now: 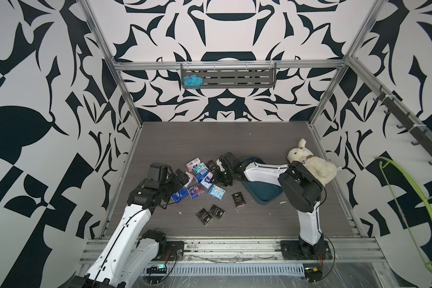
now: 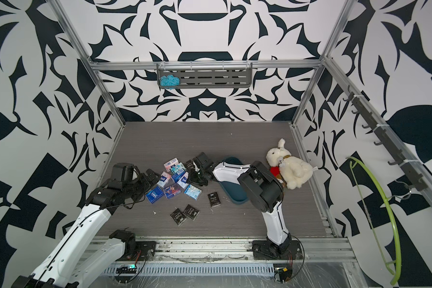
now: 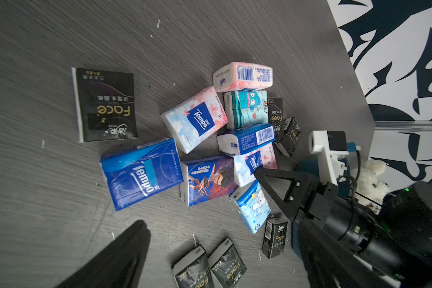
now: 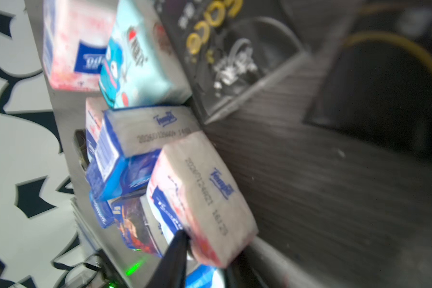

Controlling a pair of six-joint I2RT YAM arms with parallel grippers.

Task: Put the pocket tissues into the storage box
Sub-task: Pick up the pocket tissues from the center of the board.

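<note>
**Tissue packets heaped on the table beside the storage box**

In both top views your right arm covers most of the box, the strip of its floor showing is plain teal, and the wall shelf holds a blue yarn tangle; the left gripper stands wide open at the heap's edge. The left wrist view lets you read the packets' print, with a finger of the right gripper against a pink-white packet. The blurred right wrist view shows that packet pinched between the fingers.
</note>
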